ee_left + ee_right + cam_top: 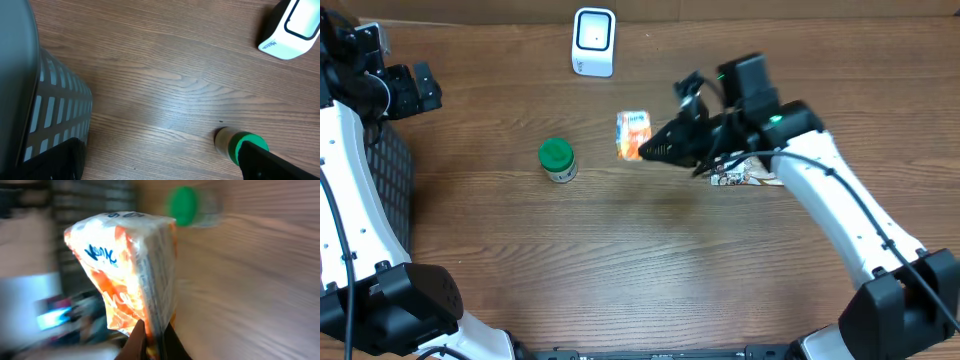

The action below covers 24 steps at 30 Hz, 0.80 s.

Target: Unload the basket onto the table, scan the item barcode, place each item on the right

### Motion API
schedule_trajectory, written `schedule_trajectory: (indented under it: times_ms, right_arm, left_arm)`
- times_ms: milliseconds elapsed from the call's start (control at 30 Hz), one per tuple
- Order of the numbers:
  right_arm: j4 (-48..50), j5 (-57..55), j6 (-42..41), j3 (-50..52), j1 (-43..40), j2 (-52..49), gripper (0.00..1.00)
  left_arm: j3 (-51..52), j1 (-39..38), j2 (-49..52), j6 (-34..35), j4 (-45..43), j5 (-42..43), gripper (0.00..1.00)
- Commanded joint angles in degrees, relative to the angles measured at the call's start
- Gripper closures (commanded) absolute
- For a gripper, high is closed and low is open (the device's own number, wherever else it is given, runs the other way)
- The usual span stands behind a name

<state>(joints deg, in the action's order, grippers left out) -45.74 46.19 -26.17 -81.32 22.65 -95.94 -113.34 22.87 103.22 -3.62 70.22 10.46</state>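
An orange and white packet hangs above the table, pinched at its edge by my right gripper, which is shut on it. In the right wrist view the packet fills the middle, blurred, with the fingertips clamped on its lower seam. The white barcode scanner stands at the back of the table, behind and left of the packet, and shows in the left wrist view as the scanner. My left gripper is at the far left, open and holding nothing.
A small jar with a green lid stands left of the packet; the jar sits well away from my left gripper. A flat printed packet lies under the right arm. A black mesh basket sits at the left edge.
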Motion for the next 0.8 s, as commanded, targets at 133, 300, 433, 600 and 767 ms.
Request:
schedule_trajectory:
  times_ms: [133,300,433,600,767]
  right_arm:
    - [-15.0,-36.0,1.0,-19.3,2.1,-3.6,0.96]
    - [-25.1,-45.4,7.3,-45.7,3.4,-15.9,0.96]
    - [-21.4,-57.0,13.2,-57.0,6.8,-25.2,0.96]
    - [-5.4,-75.1,25.3,-56.7,11.1,-33.7,0.96]
    - [11.5,-85.2,39.0,-56.7,12.7,-42.5,0.96]
  left_arm:
    - [-0.3,-0.4,0.3,-1.6,-0.2,0.0,0.0]
    - [-0.3,-0.4,0.3,-1.6,-0.2,0.0,0.0]
    - [-0.3,-0.4,0.3,-1.6,-0.2,0.0,0.0]
    - [-0.3,-0.4,0.3,-1.6,-0.2,0.0,0.01]
    - [-0.3,-0.4,0.3,-1.6,-0.2,0.0,0.01]
